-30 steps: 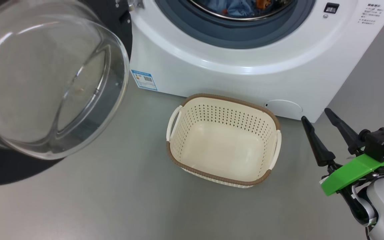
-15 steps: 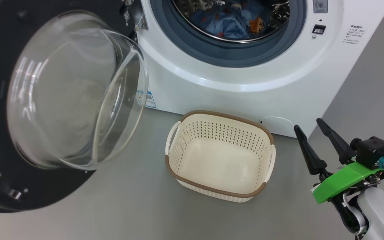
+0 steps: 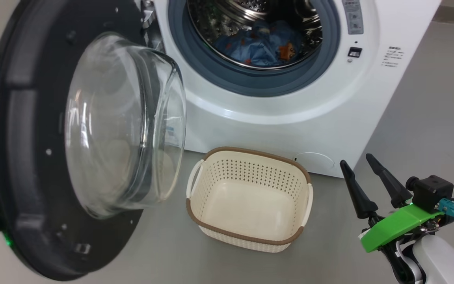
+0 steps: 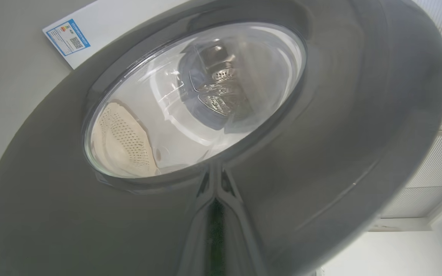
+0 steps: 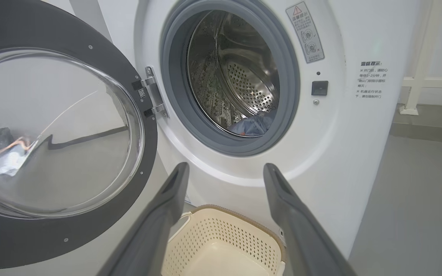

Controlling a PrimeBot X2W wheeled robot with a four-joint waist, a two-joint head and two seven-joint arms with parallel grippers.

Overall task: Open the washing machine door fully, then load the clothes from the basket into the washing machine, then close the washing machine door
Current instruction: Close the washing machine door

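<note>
Right gripper (image 3: 356, 159) at four o'clock, jaws wide, empty. Basket (image 3: 250, 173) on the floor (image 3: 172, 256) at six. Washing machine door (image 3: 26, 157) stands open at nine; left gripper (image 4: 215, 203), jaws together, touches its outer face. Clothes (image 3: 264, 45) lie inside the washing machine (image 3: 290, 118) at twelve.

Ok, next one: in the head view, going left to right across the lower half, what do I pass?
washing machine door, swung open → basket, empty on the floor → right gripper, jaws apart and holding nothing.
</note>
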